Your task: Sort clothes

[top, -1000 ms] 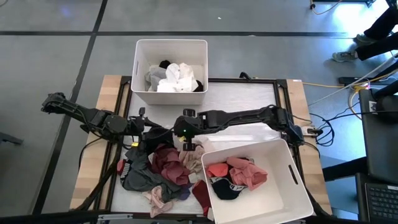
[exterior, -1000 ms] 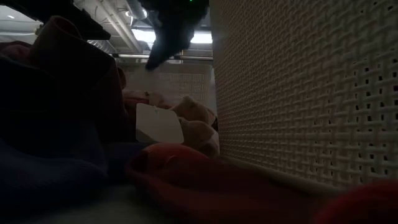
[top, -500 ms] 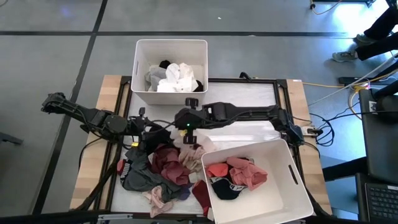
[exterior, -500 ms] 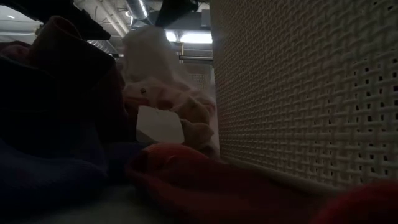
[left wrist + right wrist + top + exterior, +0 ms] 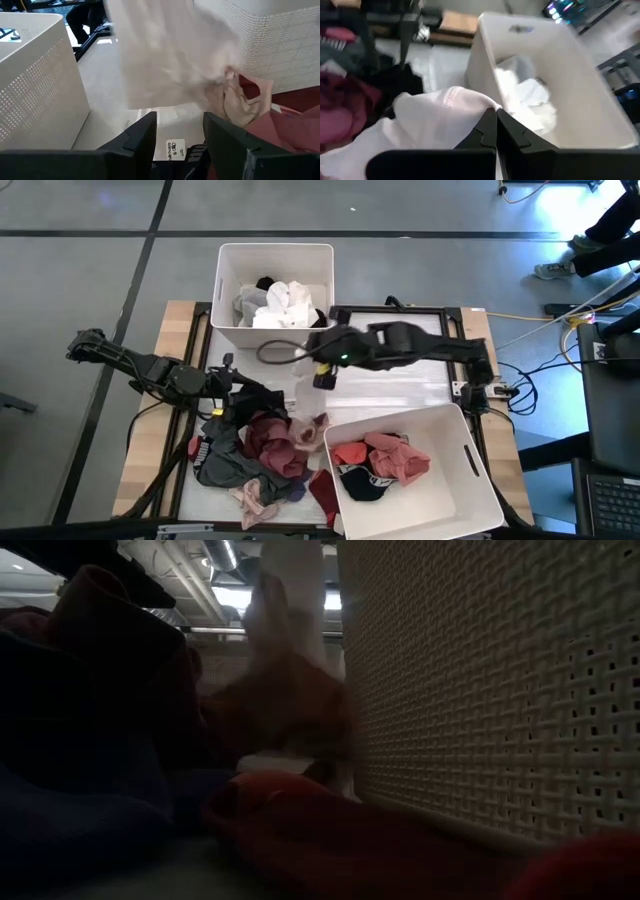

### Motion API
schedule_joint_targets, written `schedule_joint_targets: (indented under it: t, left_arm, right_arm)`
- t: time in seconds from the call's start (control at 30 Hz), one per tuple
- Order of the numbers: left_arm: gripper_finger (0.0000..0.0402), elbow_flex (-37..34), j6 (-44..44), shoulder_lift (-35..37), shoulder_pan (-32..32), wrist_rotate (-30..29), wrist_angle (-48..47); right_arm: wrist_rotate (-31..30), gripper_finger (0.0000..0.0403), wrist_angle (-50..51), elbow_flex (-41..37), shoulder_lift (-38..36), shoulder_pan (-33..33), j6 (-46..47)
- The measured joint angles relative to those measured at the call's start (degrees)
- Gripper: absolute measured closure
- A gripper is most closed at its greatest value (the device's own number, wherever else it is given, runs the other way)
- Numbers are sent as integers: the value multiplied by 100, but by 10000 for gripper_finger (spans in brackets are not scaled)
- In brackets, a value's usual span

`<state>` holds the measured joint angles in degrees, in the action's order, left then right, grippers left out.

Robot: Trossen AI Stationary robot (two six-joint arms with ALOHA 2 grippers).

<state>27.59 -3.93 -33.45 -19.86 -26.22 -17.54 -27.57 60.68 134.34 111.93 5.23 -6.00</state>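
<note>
A pile of clothes (image 5: 255, 452), maroon, grey, pink and black, lies on the table's near left. My right gripper (image 5: 320, 374) is raised above the table's middle, between the two bins. It is shut on a pale white-pink garment (image 5: 432, 117), which trails down toward the pile (image 5: 303, 405). In the low view the garment (image 5: 285, 630) hangs blurred beside the near bin's wall. My left gripper (image 5: 180, 125) stands open at the pile's far left edge (image 5: 240, 392), with nothing between its fingers. The hanging garment (image 5: 170, 55) is just ahead of it. My right gripper pinches the pale garment by a bunched fold near a stitched hem (image 5: 470, 107) between its two shut fingers (image 5: 485, 131). The fingers slant downward. The garment hangs below them, its lower end (image 5: 308, 428) reaching down to the pile; I cannot tell if it rests there.
A white bin (image 5: 225, 280) with white, grey and black clothes stands at the far edge. A second white bin (image 5: 470, 470) with pink, red and dark clothes is at the near right. Its woven wall (image 5: 480, 690) fills the low view's right. A person's legs (image 5: 610, 230) show far right.
My right gripper has risen and gone toward the far bin and a little rightward, staying shut. It has drawn the pale garment up out of the pile; the upper part is lifted high and the lower end still trails at the pile.
</note>
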Motion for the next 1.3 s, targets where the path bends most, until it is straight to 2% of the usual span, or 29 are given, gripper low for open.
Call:
schedule_joint_targets:
  t: [0.27, 0.97, 1.3]
  left_arm:
    - [249, 0, -4, 0, 2, 0, 4]
    - [249, 0, -2, -1, 2, 0, 9]
    - [249, 0, 40, -2, 2, 0, 22]
  right_arm:
    - [-335, 402, -91, 0, -622, 0, -18]
    - [-276, 402, -107, 0, -1695, 18, 16]
    - [-243, 402, -141, -2, -2207, 689, 108]
